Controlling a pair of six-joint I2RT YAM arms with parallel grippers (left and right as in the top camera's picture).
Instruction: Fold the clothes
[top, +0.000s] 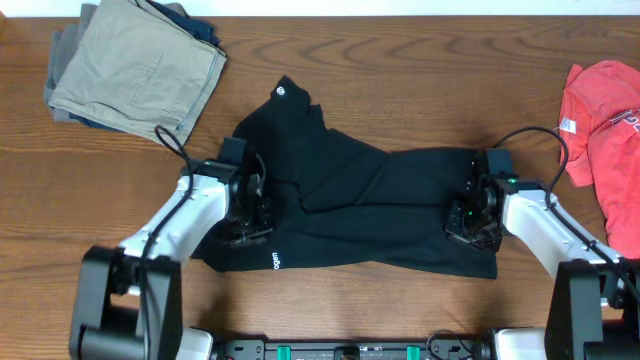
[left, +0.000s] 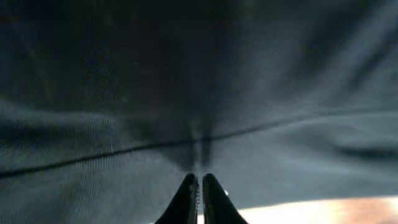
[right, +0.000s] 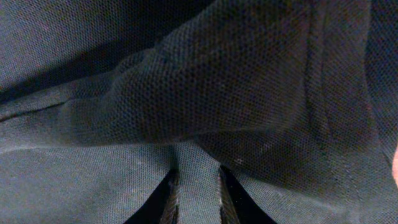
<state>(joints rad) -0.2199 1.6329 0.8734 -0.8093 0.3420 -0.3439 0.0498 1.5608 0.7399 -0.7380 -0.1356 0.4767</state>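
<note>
Black mesh fills both wrist views: my left end effector (left: 200, 182) is shut and empty above the clothes (top: 380, 200), and my right end effector (right: 196, 177) is closing on a bunch of them. They lie crosswise on the desk (top: 400, 60), long axis running between my arms.

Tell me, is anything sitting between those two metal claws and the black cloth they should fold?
Nothing visible. The left gripper is shut and empty above the black soft-fabric garment, and the right gripper is closing on it. The khaki folded trousers and the red T-shirt lie off to either side, apart from it.
</note>
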